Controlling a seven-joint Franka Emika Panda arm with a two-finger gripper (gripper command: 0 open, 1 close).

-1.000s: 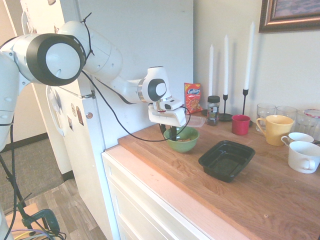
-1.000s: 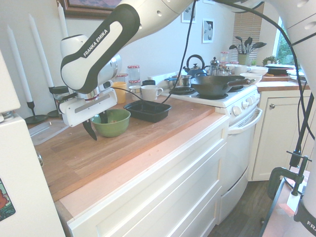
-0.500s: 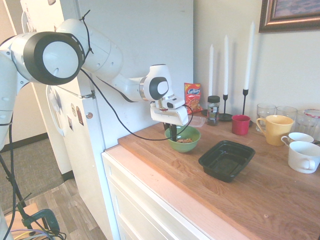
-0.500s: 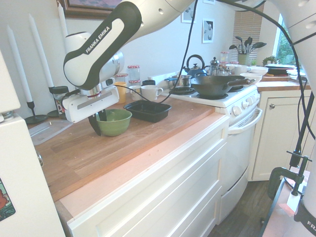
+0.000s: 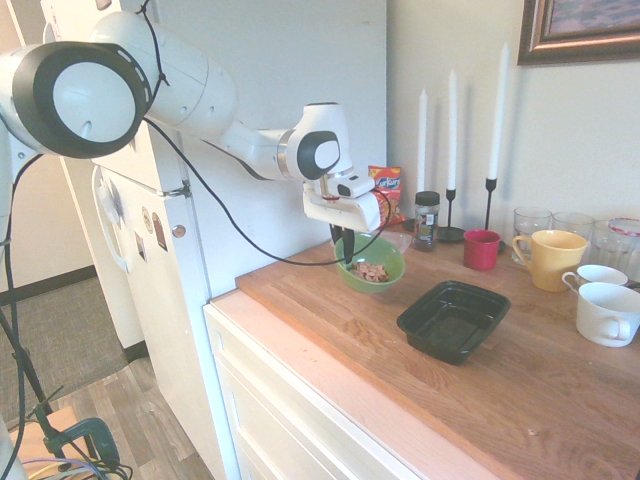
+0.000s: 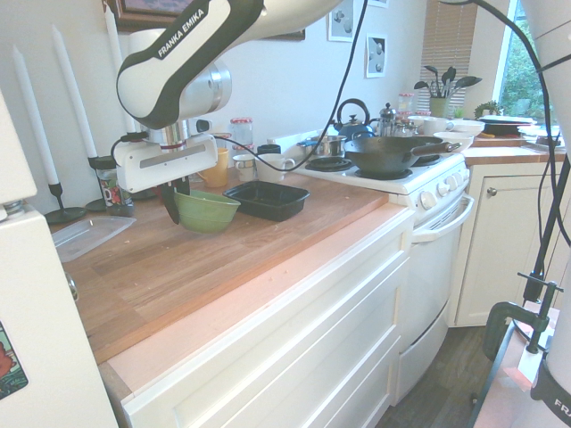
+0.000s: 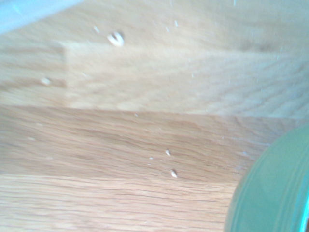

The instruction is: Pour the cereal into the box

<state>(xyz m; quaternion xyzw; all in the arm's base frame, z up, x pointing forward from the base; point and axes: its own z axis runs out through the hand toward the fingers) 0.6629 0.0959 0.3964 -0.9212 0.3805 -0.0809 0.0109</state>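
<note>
hanging clear above counter [image 5: 520,400]: green bowl [image 5: 371,270]

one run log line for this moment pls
phase: lift | gripper: shut on green bowl rim, bowl off counter, tilted | cereal: in bowl | black tray: empty

red mug [image 5: 481,249] right of center, yellow mug [image 5: 549,258] beside it, white candles [image 5: 452,102] upper center, wok [image 6: 389,153] on stove, right

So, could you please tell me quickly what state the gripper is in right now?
Gripper: closed on the rim of the green bowl, which hangs tilted above the wooden counter with the cereal inside.
</note>
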